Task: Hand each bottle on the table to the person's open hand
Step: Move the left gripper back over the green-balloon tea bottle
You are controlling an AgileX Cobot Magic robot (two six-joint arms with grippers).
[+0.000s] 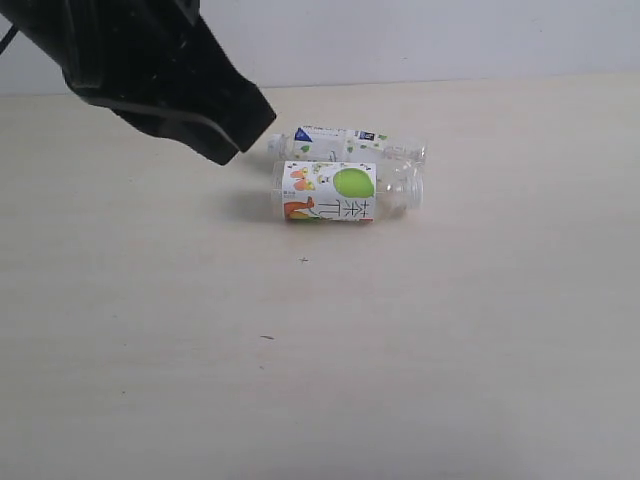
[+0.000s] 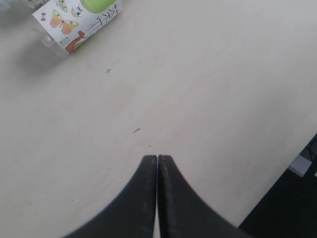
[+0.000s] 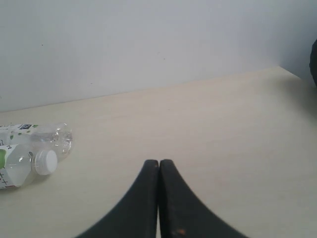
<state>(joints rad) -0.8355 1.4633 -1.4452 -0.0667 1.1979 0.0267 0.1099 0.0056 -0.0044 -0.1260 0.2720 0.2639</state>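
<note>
Two clear bottles lie on their sides, side by side, on the beige table (image 1: 420, 340). The nearer bottle (image 1: 335, 193) has a green fruit and butterflies on its label. The one behind it (image 1: 345, 144) carries small green leaves. In the left wrist view the fruit bottle (image 2: 79, 22) lies beyond my left gripper (image 2: 157, 157), which is shut and empty over bare table. My right gripper (image 3: 158, 162) is also shut and empty, apart from the white-capped fruit bottle (image 3: 27, 167) and the leaf bottle (image 3: 47, 134). No hand and no other bottles are in view.
A blurred black arm (image 1: 150, 65) fills the upper left of the exterior view, its tip close to the bottles. A white wall (image 1: 430, 35) backs the table. The table edge and dark floor (image 2: 292, 203) show in the left wrist view.
</note>
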